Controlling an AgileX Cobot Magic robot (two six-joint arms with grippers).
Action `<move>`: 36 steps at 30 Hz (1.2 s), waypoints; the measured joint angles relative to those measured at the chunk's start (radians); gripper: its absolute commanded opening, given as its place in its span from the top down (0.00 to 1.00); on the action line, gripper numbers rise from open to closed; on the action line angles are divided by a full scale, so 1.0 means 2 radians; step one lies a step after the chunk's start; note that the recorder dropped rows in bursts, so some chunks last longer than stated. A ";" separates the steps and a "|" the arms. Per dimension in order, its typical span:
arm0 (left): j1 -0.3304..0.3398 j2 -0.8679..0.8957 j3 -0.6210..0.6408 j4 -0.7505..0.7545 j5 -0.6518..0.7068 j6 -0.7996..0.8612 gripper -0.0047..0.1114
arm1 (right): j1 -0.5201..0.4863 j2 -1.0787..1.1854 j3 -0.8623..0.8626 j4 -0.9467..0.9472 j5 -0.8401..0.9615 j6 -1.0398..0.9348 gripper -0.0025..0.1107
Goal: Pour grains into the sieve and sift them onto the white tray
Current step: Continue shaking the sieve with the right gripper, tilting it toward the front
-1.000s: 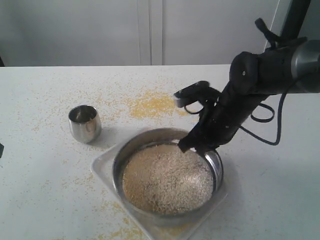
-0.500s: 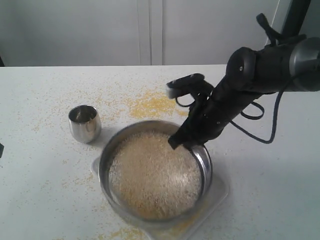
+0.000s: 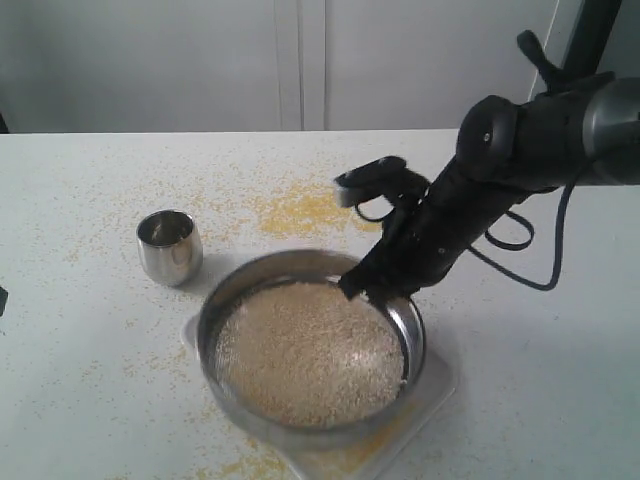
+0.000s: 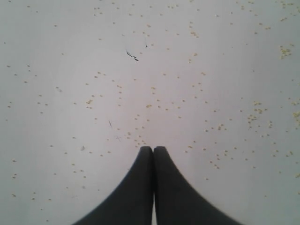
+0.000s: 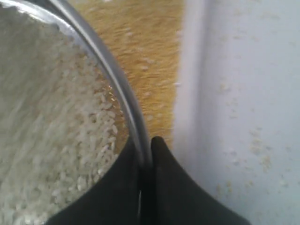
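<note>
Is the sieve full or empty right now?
Full: a layer of grains covers the mesh inside the sieve, which sits over the white tray.

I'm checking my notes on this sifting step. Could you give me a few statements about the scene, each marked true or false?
1. The right gripper is clamped on the rim of the wide round steel mesh sieve. True.
2. The small shiny steel cup lies on its side. False: it stands upright on the white table, apart from the sieve.
3. The sieve is empty. False: whitish-beige rice-like grains cover its mesh.
4. The flat white rectangular tray under the sieve carries fine yellow meal. True.
5. The left gripper holds the cup. False: it is shut on nothing, over the speckled table.
</note>
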 measured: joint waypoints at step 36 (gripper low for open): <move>0.000 0.000 0.000 0.000 0.000 0.000 0.95 | 0.014 -0.004 -0.004 -0.027 -0.011 -0.024 0.98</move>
